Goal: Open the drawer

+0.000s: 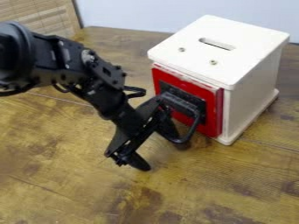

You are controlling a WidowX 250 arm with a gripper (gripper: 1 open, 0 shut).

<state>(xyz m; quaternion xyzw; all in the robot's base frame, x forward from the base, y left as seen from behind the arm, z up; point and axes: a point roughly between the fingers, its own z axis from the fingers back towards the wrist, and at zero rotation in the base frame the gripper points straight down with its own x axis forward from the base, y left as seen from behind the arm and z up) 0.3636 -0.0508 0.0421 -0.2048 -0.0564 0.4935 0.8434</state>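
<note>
The drawer [177, 91] is a red front with a black plate, set in the lower face of a white cube box [239, 83]. Its large black loop handle [184, 125] sticks out toward the lower left. My black arm reaches in from the left, and its end lies right against the loop, dark on dark, so contact is unclear. The gripper [128, 158] points down at the table, left of and below the handle. Its fingers are spread wide apart.
The box's white top [219, 45] has a slot and two small round screw holes. The wooden tabletop [222, 188] stretches in front and to the left. A slatted wooden panel [35, 16] stands at the back left.
</note>
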